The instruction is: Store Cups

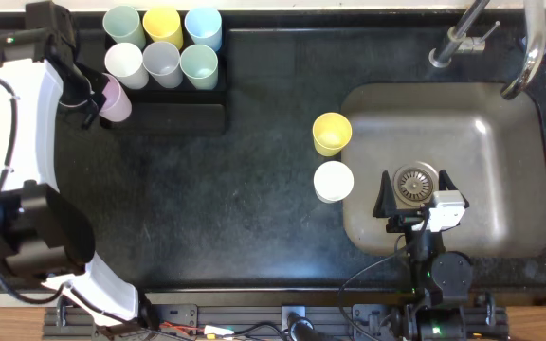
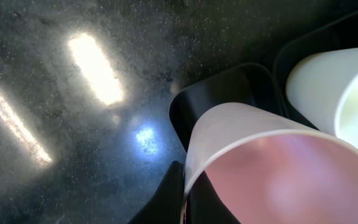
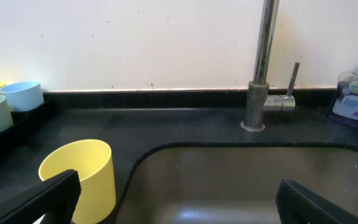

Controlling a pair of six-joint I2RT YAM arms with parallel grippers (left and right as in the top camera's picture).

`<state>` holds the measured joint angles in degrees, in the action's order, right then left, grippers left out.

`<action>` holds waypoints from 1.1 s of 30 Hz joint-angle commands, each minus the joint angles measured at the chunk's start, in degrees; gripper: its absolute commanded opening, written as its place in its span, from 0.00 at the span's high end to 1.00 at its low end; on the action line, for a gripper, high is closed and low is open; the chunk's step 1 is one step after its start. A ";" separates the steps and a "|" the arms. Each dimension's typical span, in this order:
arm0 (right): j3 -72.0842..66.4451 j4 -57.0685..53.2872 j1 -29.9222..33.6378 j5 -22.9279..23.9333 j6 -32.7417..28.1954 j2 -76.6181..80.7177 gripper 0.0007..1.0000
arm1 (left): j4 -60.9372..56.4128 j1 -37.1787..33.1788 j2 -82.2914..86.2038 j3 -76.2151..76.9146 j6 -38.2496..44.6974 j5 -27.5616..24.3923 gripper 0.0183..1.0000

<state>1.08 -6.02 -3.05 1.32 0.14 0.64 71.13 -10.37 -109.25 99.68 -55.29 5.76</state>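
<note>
A kitchen: a black speckled stone worktop [image 1: 254, 189] holds a sunken stainless steel sink [image 1: 500, 142] with a tall chrome tap [image 3: 266, 50], and what seems a blue soap bottle [image 3: 356, 96] stands by the pale wall [image 3: 135, 43].

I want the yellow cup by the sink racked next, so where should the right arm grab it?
Probably the rim of the yellow cup, from above, one jaw inside and one outside on the side facing the sink. It stands upright, mouth open, and the white cup sits close beside it.
</note>
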 commanded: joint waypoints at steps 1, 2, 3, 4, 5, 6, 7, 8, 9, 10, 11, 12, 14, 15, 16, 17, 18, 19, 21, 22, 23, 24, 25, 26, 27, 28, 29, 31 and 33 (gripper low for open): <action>-0.28 0.48 0.07 -0.26 -0.11 -0.39 0.00 | -0.87 0.02 -3.08 1.27 0.83 0.02 0.98; -0.28 0.48 0.07 -0.26 -0.13 -0.39 0.00 | -1.33 0.04 -3.61 1.27 0.61 0.42 0.98; -0.28 0.48 0.07 -0.26 -0.11 -0.39 0.00 | -1.79 0.02 -3.98 1.27 0.37 0.74 0.98; -0.28 0.48 0.07 -0.26 -0.11 -0.39 0.00 | -2.16 0.02 -4.31 1.27 -0.11 1.01 0.98; -0.28 0.48 0.07 -0.26 -0.11 -0.39 0.00 | -2.38 0.02 -4.55 1.27 -0.48 1.29 0.98; -0.28 0.48 0.07 -0.26 -0.13 -0.39 0.00 | -2.58 0.02 -4.74 1.27 -0.50 1.33 0.98; -0.28 0.48 0.07 -0.26 -0.11 -0.39 0.00 | -2.73 0.02 -5.03 1.27 -0.50 1.31 0.98; -0.28 0.48 0.07 -0.26 -0.13 -0.39 0.00 | -2.75 0.04 -5.29 1.27 -0.50 1.33 0.98; -0.28 0.48 0.07 -0.26 -0.13 -0.39 0.00 | -2.73 0.04 -5.46 1.27 -0.50 1.33 0.98; -0.28 0.48 0.07 -0.26 -0.11 -0.39 0.00 | -2.75 0.02 -5.66 1.27 -0.48 1.36 0.98; -0.28 0.48 0.07 -0.26 -0.13 -0.39 0.00 | -2.78 0.02 -5.88 1.22 -0.48 1.38 0.98; -0.28 0.48 0.07 -0.26 -0.13 -0.39 0.00 | -2.82 0.02 -6.08 1.20 -0.50 1.42 0.98; -0.28 0.48 0.07 -0.26 -0.11 -0.39 0.00 | -3.13 0.04 -6.51 1.20 -0.50 1.60 0.98; -0.28 0.48 0.07 -0.26 -0.13 -0.39 0.00 | -3.39 0.04 -6.67 1.20 -0.52 1.60 0.98; -0.28 0.48 0.07 -0.26 -0.13 -0.39 0.00 | -3.65 0.04 -6.91 1.14 -0.68 1.57 0.98; -0.28 0.48 0.07 -0.26 -0.11 -0.39 0.00 | -3.89 0.04 -7.10 1.05 -0.70 1.57 0.98; -0.28 0.48 0.07 -0.26 -0.13 -0.39 0.00 | -4.07 0.04 -7.28 0.96 -0.68 1.55 0.98; -0.28 0.48 0.07 -0.26 -0.11 -0.39 0.00 | -4.20 0.04 -7.52 0.83 -0.68 1.57 0.98; -0.28 0.48 0.07 -0.26 -0.13 -0.39 0.00 | -4.28 0.04 -7.87 0.63 -0.68 1.57 0.98; -0.28 0.48 0.07 -0.26 -0.13 -0.39 0.00 | -4.31 0.04 -8.04 0.57 -0.68 1.57 0.98; -0.28 0.48 0.07 -0.26 -0.11 -0.39 0.00 | -4.52 0.04 -8.35 0.31 -0.68 1.53 0.98; -0.28 0.48 0.07 -0.26 -0.11 -0.39 0.00 | -4.52 0.04 -8.44 0.22 -0.70 1.53 0.98; -0.28 0.48 0.07 -0.26 -0.11 -0.39 0.00 | -4.68 0.04 -8.52 0.00 -0.68 1.42 0.98; -0.28 0.48 0.07 -0.26 -0.11 -0.39 0.00 | -4.74 0.04 -8.52 -0.17 -0.68 1.36 0.98; -0.28 0.48 0.07 -0.26 -0.11 -0.39 0.00 | -4.90 0.04 -8.52 -0.37 -0.68 1.33 0.98; -0.28 0.48 0.07 -0.26 -0.11 -0.39 0.00 | -4.87 0.04 -8.52 -0.42 -0.68 1.31 0.92; -0.28 0.48 0.07 -0.26 -0.11 -0.39 0.00 | -4.85 0.04 -8.52 -0.42 -0.63 1.31 0.80; -0.28 0.48 0.07 -0.26 -0.11 -0.39 0.00 | -4.83 0.04 -8.52 -0.42 -0.61 1.33 0.34; -0.28 0.48 0.07 -0.26 -0.11 -0.39 0.00 | -4.83 0.04 -8.50 -0.42 -0.63 1.22 0.00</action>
<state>1.08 -6.00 -3.05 1.30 0.16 0.64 66.30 -10.37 -117.30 99.68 -55.48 6.22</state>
